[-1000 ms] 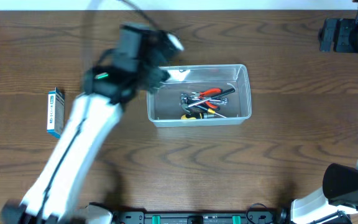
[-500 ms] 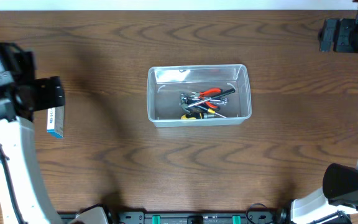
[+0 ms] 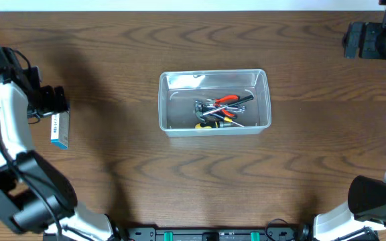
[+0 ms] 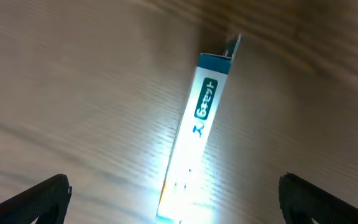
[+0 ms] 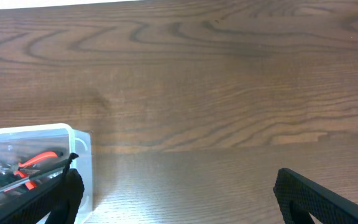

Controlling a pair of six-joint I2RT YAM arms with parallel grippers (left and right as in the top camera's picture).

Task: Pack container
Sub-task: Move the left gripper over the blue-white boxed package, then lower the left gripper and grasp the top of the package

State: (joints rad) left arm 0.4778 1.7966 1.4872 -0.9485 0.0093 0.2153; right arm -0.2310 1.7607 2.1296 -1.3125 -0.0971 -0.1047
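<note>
The left hand hangs spread wide and empty over the blue-and-white box. At the middle of the surface sits the container, hand tools inside. It is probably light, stiff and slick-walled, so best gripped at the rim. Farthest, the right hand gapes empty.

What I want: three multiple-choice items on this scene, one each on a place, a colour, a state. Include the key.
1. Relative to the container, the blue-and-white box lies: A) inside it; B) left of it, on the table; C) right of it.
2. The tool handles atop the pile are: A) green; B) red; C) purple.
3. The left hand is: A) open; B) shut on the box; C) shut on a tool.
Key: B, overhead shows it on wood at left; B, red shows among the tools; A, the wrist view shows it spread wide.
</note>
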